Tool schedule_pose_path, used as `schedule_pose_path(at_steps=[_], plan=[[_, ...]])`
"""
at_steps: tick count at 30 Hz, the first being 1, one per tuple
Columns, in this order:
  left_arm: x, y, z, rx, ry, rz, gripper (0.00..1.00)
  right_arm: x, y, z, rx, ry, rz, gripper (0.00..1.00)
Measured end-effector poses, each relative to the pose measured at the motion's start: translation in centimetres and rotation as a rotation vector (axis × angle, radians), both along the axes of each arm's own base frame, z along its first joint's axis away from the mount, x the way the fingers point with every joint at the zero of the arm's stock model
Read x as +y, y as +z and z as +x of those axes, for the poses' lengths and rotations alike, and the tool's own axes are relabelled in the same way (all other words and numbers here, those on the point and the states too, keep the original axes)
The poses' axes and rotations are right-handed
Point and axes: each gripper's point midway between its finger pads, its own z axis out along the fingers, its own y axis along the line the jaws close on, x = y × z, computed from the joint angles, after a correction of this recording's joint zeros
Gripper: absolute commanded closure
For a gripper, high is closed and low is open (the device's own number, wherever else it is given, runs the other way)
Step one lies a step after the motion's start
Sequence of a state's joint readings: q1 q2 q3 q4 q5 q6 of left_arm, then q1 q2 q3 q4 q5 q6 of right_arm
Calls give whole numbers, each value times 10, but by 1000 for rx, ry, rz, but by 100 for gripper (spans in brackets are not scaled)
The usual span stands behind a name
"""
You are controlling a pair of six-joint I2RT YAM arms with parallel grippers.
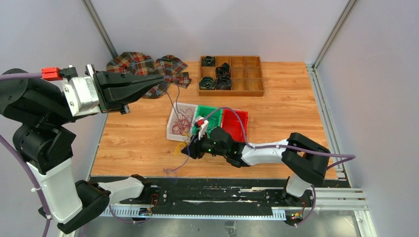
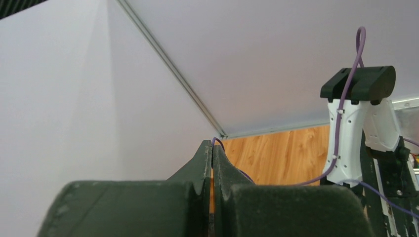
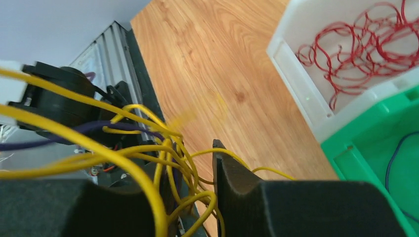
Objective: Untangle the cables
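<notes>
Your left arm [image 1: 44, 148] stands tall at the table's [image 1: 291, 103] near left corner. The left gripper [image 1: 162, 79] is held high and level, pointing right, with its jaws pressed together on a thin purple cable [image 2: 216, 141]. Your right arm [image 1: 269, 150] lies low along the near edge, elbow bent. The right gripper [image 1: 191, 149] points left, jaws partly apart.

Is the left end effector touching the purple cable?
Touching. The left wrist view shows the purple cable clamped in the shut left end effector.
</notes>
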State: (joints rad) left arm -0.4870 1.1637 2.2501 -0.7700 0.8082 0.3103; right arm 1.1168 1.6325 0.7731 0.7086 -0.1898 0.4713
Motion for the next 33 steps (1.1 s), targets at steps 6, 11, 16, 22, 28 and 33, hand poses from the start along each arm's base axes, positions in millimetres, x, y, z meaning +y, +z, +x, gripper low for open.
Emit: schedule_pose_path(at_steps=[6,11,16,22,28,33], plan=[[6,17,-2,-63,29,-40,100,-12,-49,0,63,-47,-76,84],[13,33,-6,-133,58,-83,100,-27,-83,-1,104,-86,-164,83],[25,53,-12,-227,116,-145,99,-30,-89,-2,111,-111,-194,79],[52,77,-3,-369,286,-265,100,-23,-98,-18,118,-86,-256,81],[76,104,0,-502,437,-334,99,-14,-101,-27,109,-64,-313,57],[74,90,-6,-494,418,-275,100,1,-75,-29,61,-37,-326,30]])
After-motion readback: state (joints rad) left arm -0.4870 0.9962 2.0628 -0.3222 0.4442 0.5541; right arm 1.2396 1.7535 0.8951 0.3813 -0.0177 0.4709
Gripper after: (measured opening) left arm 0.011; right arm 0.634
